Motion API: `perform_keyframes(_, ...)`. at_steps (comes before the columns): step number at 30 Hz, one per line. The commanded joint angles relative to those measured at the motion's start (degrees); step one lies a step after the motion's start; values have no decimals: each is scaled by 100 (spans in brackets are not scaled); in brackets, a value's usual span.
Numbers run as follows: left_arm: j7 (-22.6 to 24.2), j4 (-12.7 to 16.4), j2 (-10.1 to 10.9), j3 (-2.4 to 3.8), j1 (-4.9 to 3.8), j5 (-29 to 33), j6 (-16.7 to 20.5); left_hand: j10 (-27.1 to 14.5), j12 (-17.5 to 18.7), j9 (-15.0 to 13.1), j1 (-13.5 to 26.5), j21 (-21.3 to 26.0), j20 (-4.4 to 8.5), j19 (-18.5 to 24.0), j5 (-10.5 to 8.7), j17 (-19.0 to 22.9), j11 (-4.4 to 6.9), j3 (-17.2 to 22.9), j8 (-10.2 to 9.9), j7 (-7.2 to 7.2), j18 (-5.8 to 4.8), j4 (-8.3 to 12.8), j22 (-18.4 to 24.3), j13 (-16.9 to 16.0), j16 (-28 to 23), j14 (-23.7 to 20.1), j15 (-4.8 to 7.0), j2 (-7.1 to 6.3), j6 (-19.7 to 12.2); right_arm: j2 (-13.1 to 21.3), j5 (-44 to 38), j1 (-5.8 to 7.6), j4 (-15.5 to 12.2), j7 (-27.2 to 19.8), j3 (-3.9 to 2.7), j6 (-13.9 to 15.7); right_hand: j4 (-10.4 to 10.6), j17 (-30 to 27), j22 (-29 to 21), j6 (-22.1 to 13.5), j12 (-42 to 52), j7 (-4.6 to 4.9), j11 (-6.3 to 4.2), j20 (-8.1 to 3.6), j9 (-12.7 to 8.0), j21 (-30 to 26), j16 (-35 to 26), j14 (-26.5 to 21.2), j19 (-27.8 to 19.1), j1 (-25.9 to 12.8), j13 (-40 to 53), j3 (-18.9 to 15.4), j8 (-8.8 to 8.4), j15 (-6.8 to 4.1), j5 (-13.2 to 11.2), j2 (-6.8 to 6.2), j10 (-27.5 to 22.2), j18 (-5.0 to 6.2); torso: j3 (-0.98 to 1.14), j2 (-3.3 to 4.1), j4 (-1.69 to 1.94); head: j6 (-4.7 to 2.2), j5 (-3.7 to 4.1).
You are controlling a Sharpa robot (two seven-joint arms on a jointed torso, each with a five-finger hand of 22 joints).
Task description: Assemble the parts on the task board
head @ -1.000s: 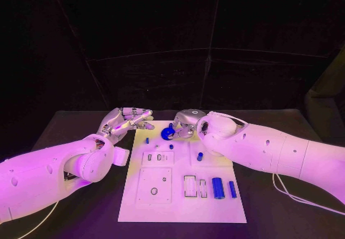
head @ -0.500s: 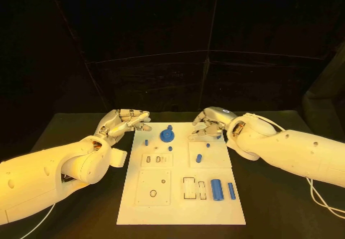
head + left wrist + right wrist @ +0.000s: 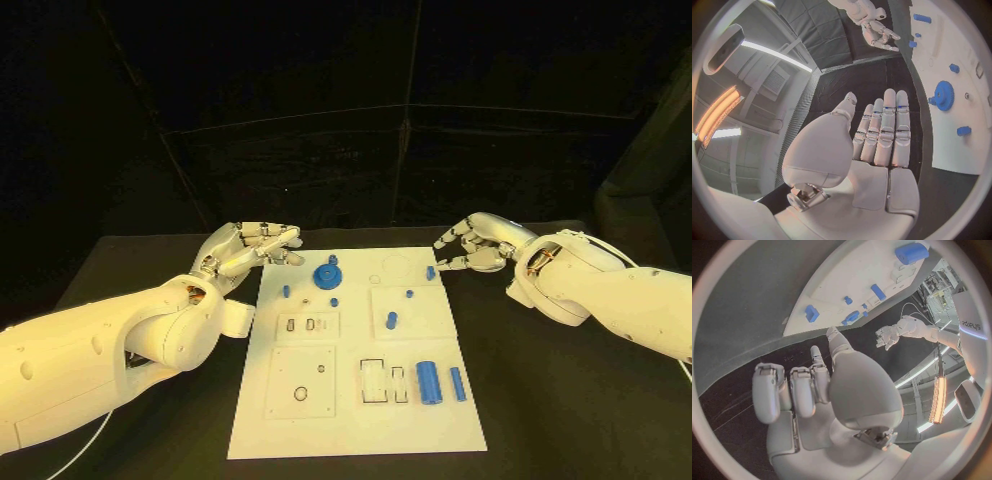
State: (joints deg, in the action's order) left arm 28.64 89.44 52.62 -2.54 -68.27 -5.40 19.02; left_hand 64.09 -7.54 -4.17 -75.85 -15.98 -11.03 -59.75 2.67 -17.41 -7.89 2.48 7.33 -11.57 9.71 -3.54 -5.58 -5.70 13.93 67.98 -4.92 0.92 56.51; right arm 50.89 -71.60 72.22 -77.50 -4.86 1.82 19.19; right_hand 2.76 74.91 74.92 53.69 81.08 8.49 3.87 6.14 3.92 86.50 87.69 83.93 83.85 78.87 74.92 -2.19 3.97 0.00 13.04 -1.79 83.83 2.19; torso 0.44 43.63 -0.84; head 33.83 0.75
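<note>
The right hand (image 3: 473, 245) hangs just off the far right corner of the task board (image 3: 433, 420). It holds nothing, and its fingers are bent but apart. The left hand (image 3: 253, 246) waits at the far left corner. Its fingers are straight and side by side, and it holds nothing too.

Between the 2 hands, on the far end of the board, sits the blue gear (image 3: 327, 275). It lies flat with a little knob poking up from its middle. Small blue pegs (image 3: 391, 321) are dotted around it.

Near the robot, on the right side of the board, lie the big blue cylinder (image 3: 428, 381) and the thin blue bar (image 3: 457, 384), side by side. Both point long-ways from the robot toward the far edge.

These parts look hard, light and smooth, like plastic. I think the cylinder could roll or slip, so pinch it across its round middle. The gear is best taken by its toothed rim.
</note>
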Motion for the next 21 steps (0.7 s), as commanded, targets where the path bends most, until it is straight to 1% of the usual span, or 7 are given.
perform_keyframes(1, 10, -20, -16, 4, -8, -3, -73, 9, 23, 5, -5, 18, -34, -13, 20, -5, -21, 1, -32, -9, 80, 23, 9, -6, -37, -42, -7, 33, 33, -2, 128, 9, 79, -233, -1, -56, -27, 986, 514, -66, -40, 3, -22, -30, -7, -32, -17, 484, 88, 65, 694, -9, -28, -53, 22, -12, -14, -7, -8, 3, 14, 8, 31)
perform_keyframes(2, 10, -27, -21, 4, -8, -3, -76, 12, 24, 5, -12, 20, -34, -14, 19, -10, -19, 2, -34, -6, 80, 32, 11, -6, -39, -41, -6, 33, 35, -7, 122, 8, 120, -236, 0, -69, -31, 990, 516, -75, -39, 5, -22, -30, -8, -31, -15, 484, 89, 68, 695, -11, -30, -53, 23, -14, -13, -7, -2, 5, 16, 14, 31)
perform_keyframes(4, 10, -41, -32, 4, -8, -3, -81, 13, 24, 5, -12, 20, -34, -14, 19, -10, -19, 2, -34, -6, 80, 33, 11, -6, -40, -41, -6, 33, 35, -26, 109, 4, 210, -246, 0, -87, -42, 992, 515, -94, -40, 7, -22, -31, -9, -32, -15, 485, 89, 78, 695, -15, -32, -53, 26, -15, -14, -7, -3, 7, 12, 31, 56)
perform_keyframes(5, 11, -47, -36, 4, -8, -3, -83, 13, 24, 5, -12, 20, -34, -14, 19, -10, -19, 2, -34, -6, 80, 33, 11, -6, -40, -41, -6, 33, 35, -38, 105, 1, 251, -251, 0, -91, -42, 993, 515, -96, -40, 7, -22, -31, -9, -32, -14, 485, 88, 79, 694, -15, -32, -53, 26, -15, -14, -7, 2, 9, 11, 34, 53)
perform_keyframes(8, 11, -61, -44, 4, -7, -3, -87, 13, 24, 5, -12, 20, -34, -14, 19, -10, -19, 2, -34, -6, 80, 33, 11, -6, -40, -41, -6, 33, 35, -78, 98, -9, 362, -269, 1, -113, -56, 1001, 515, -121, -46, 12, -19, -32, -10, -33, -11, 487, 88, 93, 690, -17, -34, -51, 30, -12, -18, -7, -3, 4, 5, 46, 39)
perform_keyframes(11, 12, -72, -49, 4, -7, -3, -90, 13, 24, 5, -12, 20, -34, -14, 19, -10, -19, 2, -34, -6, 80, 33, 11, -6, -40, -41, -6, 33, 35, -118, 95, -26, 446, -280, 1, -153, -58, 1003, 514, -125, -45, 12, -18, -32, -10, -33, -10, 488, 88, 95, 691, -17, -35, -51, 30, -12, -17, -7, -13, 2, 7, 57, 46)
perform_keyframes(21, 14, -95, -57, 4, -6, -3, -95, 13, 24, 5, -12, 20, -34, -14, 19, -10, -19, 2, -34, -6, 80, 33, 11, -6, -40, -41, -6, 33, 35, -263, 70, -157, 582, -314, 1, -302, -93, 1007, 518, -112, -35, 15, -16, -32, 0, -33, -9, 489, 90, 138, 701, -5, -10, -49, 35, 16, -10, -8, -9, 4, 12, 91, 29)
